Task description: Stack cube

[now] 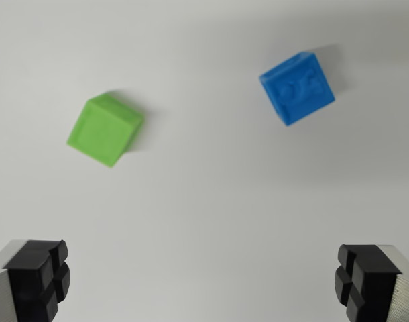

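Gripper (204,285): jaws spread wide, empty, at the wrist view's lower corners. Green cube (105,129): on the desk (211,201), above the left finger (40,278), well apart. Blue cube (298,88): upper right, apart from green.

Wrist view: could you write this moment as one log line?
claw: open, empty | green cube: on table, left | blue cube: on table, right, apart | stacking: not begun

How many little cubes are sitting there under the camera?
2. The green cube lies on the wrist view's left, the blue cube higher up on its right. They sit apart; none is stacked. Others could lie outside the picture.
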### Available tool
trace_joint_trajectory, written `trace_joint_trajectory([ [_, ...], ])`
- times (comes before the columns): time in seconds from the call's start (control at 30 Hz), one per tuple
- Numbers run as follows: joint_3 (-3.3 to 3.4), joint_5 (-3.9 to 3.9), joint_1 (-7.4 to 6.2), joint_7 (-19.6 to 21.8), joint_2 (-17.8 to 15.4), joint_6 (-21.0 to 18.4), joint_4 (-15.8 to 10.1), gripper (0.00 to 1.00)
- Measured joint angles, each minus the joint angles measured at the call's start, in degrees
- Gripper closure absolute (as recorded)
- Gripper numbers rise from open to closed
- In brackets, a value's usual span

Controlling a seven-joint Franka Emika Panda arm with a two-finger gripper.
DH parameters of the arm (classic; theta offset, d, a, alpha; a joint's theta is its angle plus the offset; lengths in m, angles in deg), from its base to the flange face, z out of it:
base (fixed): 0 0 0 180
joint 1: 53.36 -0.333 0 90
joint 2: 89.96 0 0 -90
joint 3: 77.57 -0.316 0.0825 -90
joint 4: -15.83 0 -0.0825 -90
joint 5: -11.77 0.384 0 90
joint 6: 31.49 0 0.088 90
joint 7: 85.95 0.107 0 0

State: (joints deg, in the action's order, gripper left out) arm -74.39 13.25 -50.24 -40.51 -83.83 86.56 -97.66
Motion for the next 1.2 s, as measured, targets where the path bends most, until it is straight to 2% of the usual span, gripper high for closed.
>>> trace_joint_trajectory([
  [0.63, 0.0, 0.0, -0.11, 0.6, 0.1, 0.3, -0.3, 0.0],
  [1.2, -0.39, 0.0, -1.46, 6.1, 1.0, 4.3, -3.1, 0.0],
])
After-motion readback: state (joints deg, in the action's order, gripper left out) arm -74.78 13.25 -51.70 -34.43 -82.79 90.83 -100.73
